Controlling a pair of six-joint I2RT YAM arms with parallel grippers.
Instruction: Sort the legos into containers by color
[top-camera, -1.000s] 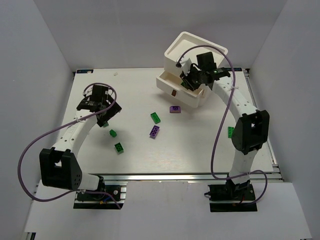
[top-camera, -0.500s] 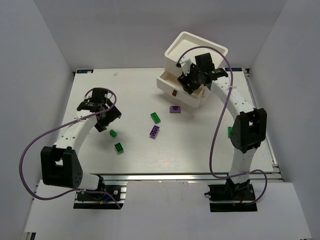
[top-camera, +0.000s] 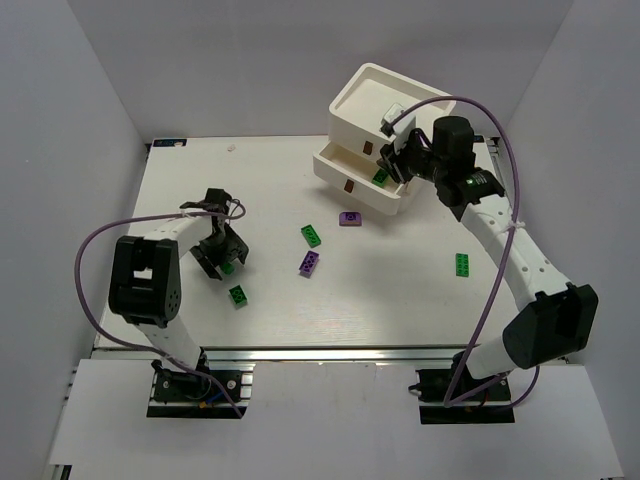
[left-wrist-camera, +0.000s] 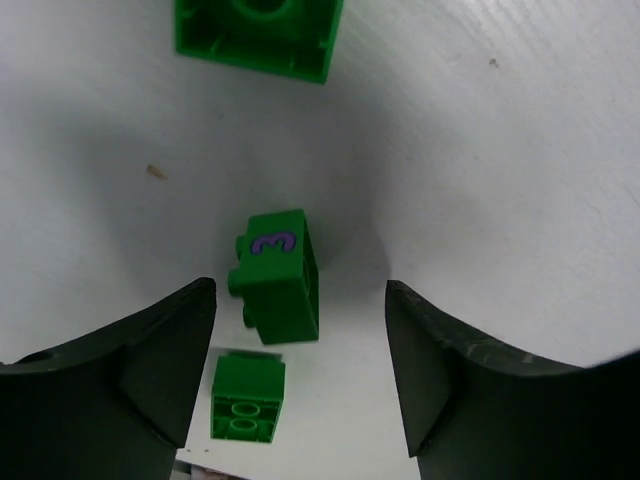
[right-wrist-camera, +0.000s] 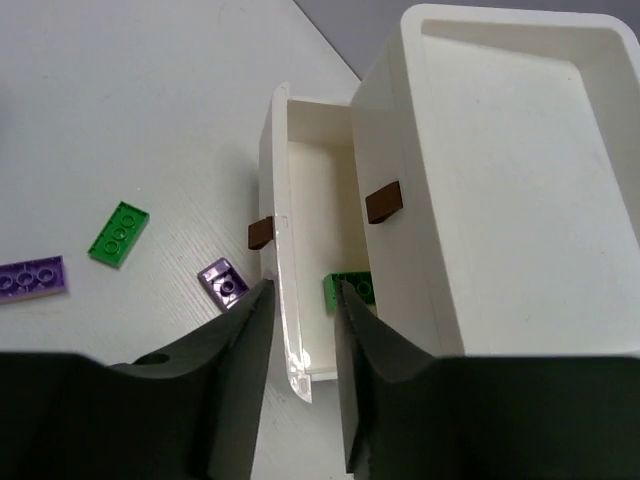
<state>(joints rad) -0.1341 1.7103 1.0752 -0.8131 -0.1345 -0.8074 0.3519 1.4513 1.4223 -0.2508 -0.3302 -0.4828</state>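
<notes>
Lego (right-wrist-camera: 355, 285), green, lies in lower bin (right-wrist-camera: 310, 200) under tilted upper bin (right-wrist-camera: 520, 200), far right. Left pincer (left-wrist-camera: 300, 300) and right pincer (right-wrist-camera: 303, 300) released.

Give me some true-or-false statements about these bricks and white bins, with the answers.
1. A green brick lies inside the lower bin. True.
2. The left tool is clamped on a purple brick. False: it is open, with a green brick marked 3 loose between its fingers.
3. Two purple bricks lie on the table. True.
4. The upper bin is full of bricks. False: no brick shows in it.
</notes>
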